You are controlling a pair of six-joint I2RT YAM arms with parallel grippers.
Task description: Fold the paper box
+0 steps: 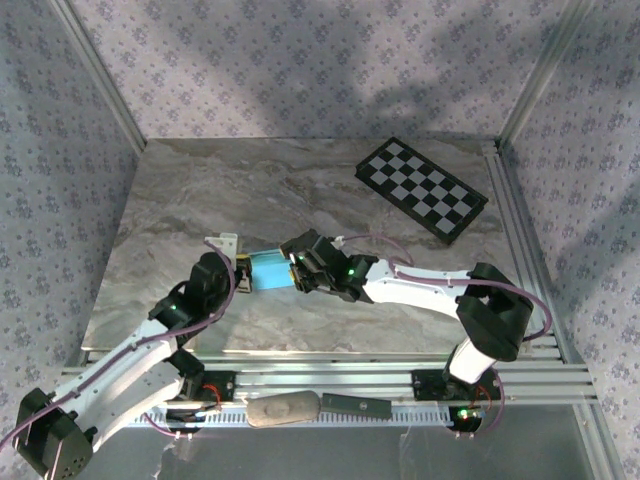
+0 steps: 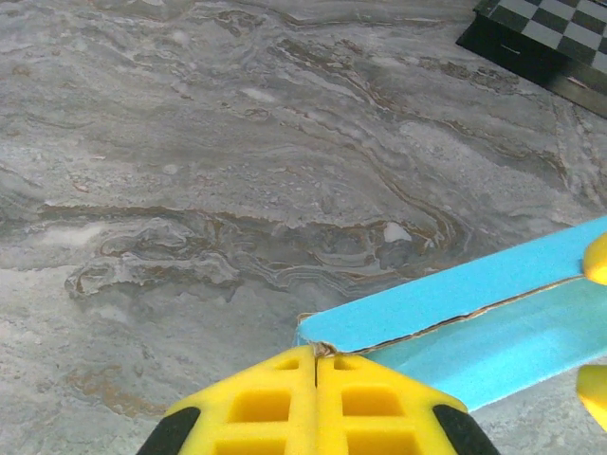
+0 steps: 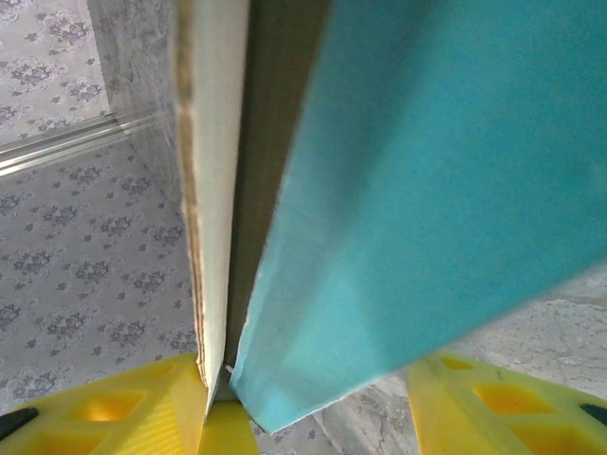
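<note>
Your left gripper (image 2: 316, 370) is pinched tight on the near corner of the paper box (image 2: 474, 318), a thin card sheet with flaps, turquoise on one face and white on the other. Its yellow fingers (image 2: 266, 408) meet with the card's edge caught right at their tips. Your right gripper (image 3: 318, 403) stands with its jaws apart around the opposite end. In its wrist view the white card edge comes down against the finger on the left of that view, while a gap of bare surface shows between the turquoise panel and the other finger, so I judge it is astride the box but not clamped on it. From above, the box sits between the two grippers, over the near middle of the grey marble-patterned table (image 1: 200, 200), well apart from the black-and-white checkerboard (image 1: 422, 188) at the far right. The step in hand looks like pressing a flap shut against the body. To do it well, use the left pinch as your anchor and bring the right jaws together squarely, so the white flap and the turquoise panel meet flat with the crease running straight between the fingers. Thin card is likely to buckle or skew if squeezed off the fold line, so close gently and watch the seam in the left wrist view for evenness. Whether the box rests on the table or hangs just clear of it, I cannot tell
</note>
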